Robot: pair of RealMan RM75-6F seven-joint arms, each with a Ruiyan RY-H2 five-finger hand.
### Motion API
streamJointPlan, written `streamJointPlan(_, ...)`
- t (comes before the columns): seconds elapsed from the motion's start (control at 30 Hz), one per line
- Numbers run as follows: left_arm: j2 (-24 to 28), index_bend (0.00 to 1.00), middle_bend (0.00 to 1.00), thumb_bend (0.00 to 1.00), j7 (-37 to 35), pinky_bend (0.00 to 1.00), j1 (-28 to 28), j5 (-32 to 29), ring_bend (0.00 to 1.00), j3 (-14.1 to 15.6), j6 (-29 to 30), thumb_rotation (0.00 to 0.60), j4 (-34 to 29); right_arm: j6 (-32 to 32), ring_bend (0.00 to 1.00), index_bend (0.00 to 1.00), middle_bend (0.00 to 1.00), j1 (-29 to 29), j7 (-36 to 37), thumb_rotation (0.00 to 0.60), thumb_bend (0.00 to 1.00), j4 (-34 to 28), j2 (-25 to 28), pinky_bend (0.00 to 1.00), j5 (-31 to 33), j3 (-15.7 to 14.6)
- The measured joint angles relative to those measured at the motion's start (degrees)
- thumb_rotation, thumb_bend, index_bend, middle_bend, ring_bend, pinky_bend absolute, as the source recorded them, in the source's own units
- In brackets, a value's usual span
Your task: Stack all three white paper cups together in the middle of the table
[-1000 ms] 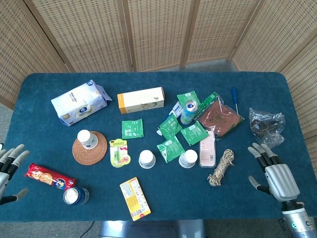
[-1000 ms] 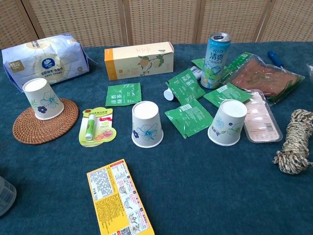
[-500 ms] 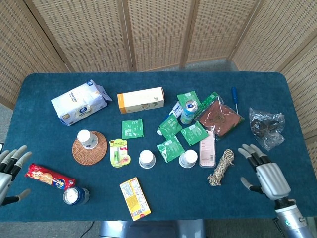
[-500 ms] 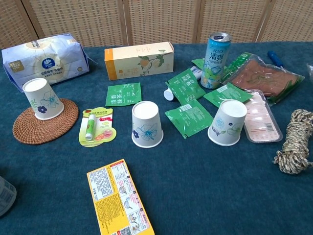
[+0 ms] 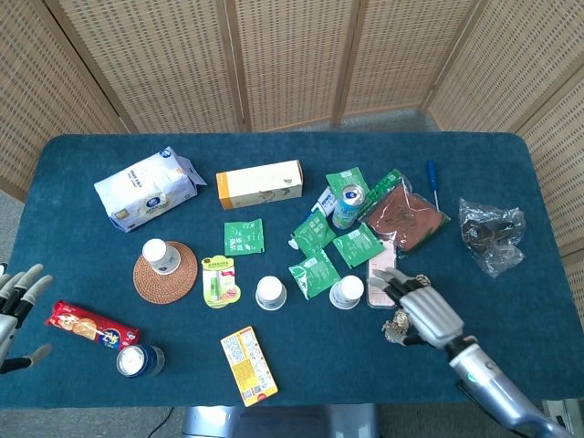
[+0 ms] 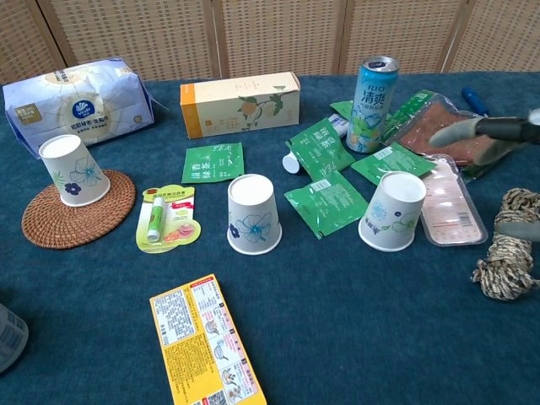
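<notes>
White paper cups with blue flower prints sit upside down, apart: one [image 6: 73, 171] on a round woven coaster [image 6: 51, 221], one [image 6: 253, 214] mid-table, one [image 6: 392, 211] beside green sachets [image 6: 326, 201]. Right hand [image 5: 422, 310], fingers spread and empty, hovers seemingly over the coiled rope [image 6: 509, 249]. Left hand [image 5: 16, 301] hovers released at the table edge.

Staged test room: blue-clothed table [image 5: 274, 151] of mixed goods before woven folding screens [image 5: 292, 59].
</notes>
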Motion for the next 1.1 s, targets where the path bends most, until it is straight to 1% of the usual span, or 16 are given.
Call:
streamJointPlan(0.2, 0.04, 0.00, 0.00, 0.23, -0.21, 0.00, -0.05, -0.91, 0.00, -0.27, -0.23, 0.600, 0.20, -5.11, 0.00, 0.10, 0.00, 4.84, -4.28, 0.600, 0.32, 2.25, -5.31, 0.22, 4.39, 2.45)
streamJointPlan(0.4, 0.13, 0.00, 0.00, 0.23, -0.53, 0.00, -0.08, -1.57, 0.00, -0.50, -0.39, 0.600, 0.55, -7.48, 0.00, 0.10, 0.00, 7.57, -7.24, 0.600, 0.32, 4.80, -9.03, 0.22, 7.47, 3.82)
streamJointPlan(0.57, 0.31, 0.00, 0.00, 0.23, -1.01, 0.00, -0.06, -2.01, 0.00, -0.70, -0.35, 0.600, 0.80, -8.52, 0.00, 0.10, 0.00, 8.56, -8.36, 0.600, 0.32, 6.14, -10.32, 0.22, 8.89, 3.66)
streamJointPlan(0.8, 0.26, 0.00, 0.00, 0.23, -0.93, 0.00, -0.10, -2.19, 0.00, -0.71, -0.61, 0.600, 0.93, -8.34, 0.00, 0.12, 0.04, 8.93, -8.49, 0.600, 0.33, 8.40, -12.10, 0.27, 9.37, 2.71)
streamJointPlan(0.87, 0.23, 0.00, 0.00, 0.23, -0.93, 0.00, -0.07, -2.17, 0.00, -0.71, -0.55, 0.600, 0.92, -8.15, 0.00, 0.13, 0.07, 8.99, -8.17, 0.600, 0.33, 9.19, -12.61, 0.31, 9.39, 2.49)
streamJointPlan(0.97, 0.19, 0.00, 0.00, 0.23, -0.89, 0.00, -0.04, -2.26, 0.00, -0.78, -0.49, 0.600, 0.93, -7.26, 0.01, 0.17, 0.13, 8.99, -7.64, 0.600, 0.34, 10.59, -13.47, 0.41, 8.69, 2.05)
streamJointPlan(1.1, 0.13, 0.00, 0.00, 0.23, -0.76, 0.00, -0.08, -2.46, 0.00, -0.83, -0.66, 0.600, 0.96, -5.54, 0.10, 0.23, 0.25, 8.84, -5.63, 0.600, 0.36, 12.93, -14.91, 0.50, 7.31, 1.41)
